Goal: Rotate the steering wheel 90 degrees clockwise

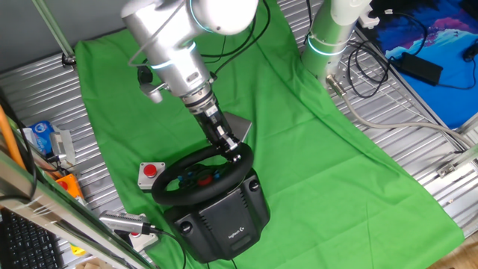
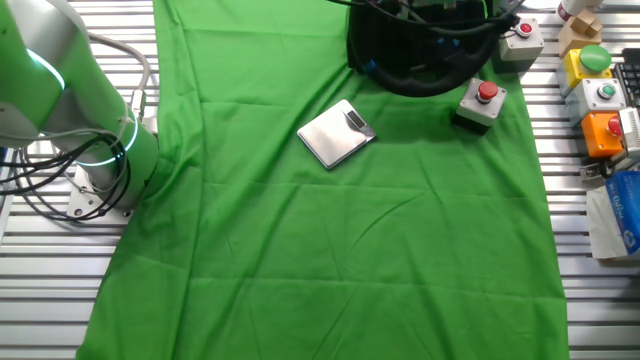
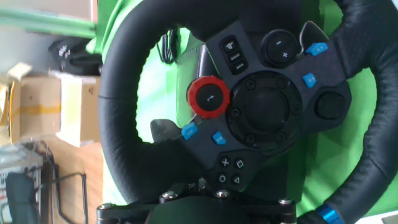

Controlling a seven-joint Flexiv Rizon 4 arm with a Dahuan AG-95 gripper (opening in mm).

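The steering wheel (image 1: 166, 184) is a black round racing wheel with red and blue hub buttons. It sits on a bulky black base (image 1: 224, 220) with a white logo, at the front of the green cloth. My gripper (image 1: 237, 152) is at the far right part of the rim, and its fingers close around it. In the hand view the wheel (image 3: 118, 106) fills the frame, with its red dial (image 3: 209, 98) and hub buttons close up. The gripper's dark body (image 3: 193, 210) lies along the bottom edge; the fingertips are hidden. The other fixed view shows only part of the wheel (image 2: 425, 80) at the top edge.
A small grey box with a red button (image 1: 150, 173) stands just left of the wheel; it also shows in the other fixed view (image 2: 482, 100). A flat silver plate (image 2: 335, 133) lies on the green cloth (image 2: 330, 250). More button boxes (image 2: 598, 95) and cables line the table's edges.
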